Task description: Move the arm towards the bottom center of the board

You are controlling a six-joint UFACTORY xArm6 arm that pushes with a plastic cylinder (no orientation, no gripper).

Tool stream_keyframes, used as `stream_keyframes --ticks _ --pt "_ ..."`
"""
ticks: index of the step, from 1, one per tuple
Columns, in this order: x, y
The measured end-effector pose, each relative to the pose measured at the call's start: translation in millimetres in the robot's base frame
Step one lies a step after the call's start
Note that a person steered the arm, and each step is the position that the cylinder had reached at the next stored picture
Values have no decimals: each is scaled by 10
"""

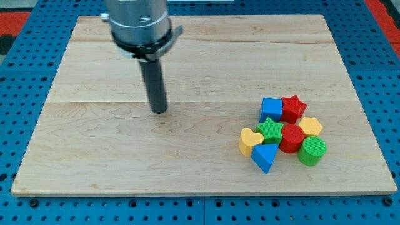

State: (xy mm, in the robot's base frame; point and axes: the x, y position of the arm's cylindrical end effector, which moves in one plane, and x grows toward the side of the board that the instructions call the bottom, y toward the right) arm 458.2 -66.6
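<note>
My tip rests on the wooden board, left of centre and about mid-height. All the blocks sit in one tight cluster at the view's lower right, far to the right of my tip: a blue cube, a red star, a green star, a red cylinder, a yellow hexagon, a green cylinder, a yellow heart and a blue triangle. My tip touches none of them.
The arm's grey housing hangs over the board's top left part. A blue perforated table surrounds the board on all sides.
</note>
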Motion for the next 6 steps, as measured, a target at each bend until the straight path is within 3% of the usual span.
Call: stream_keyframes --ticks 5,6 --pt "393 174" --pt "856 574"
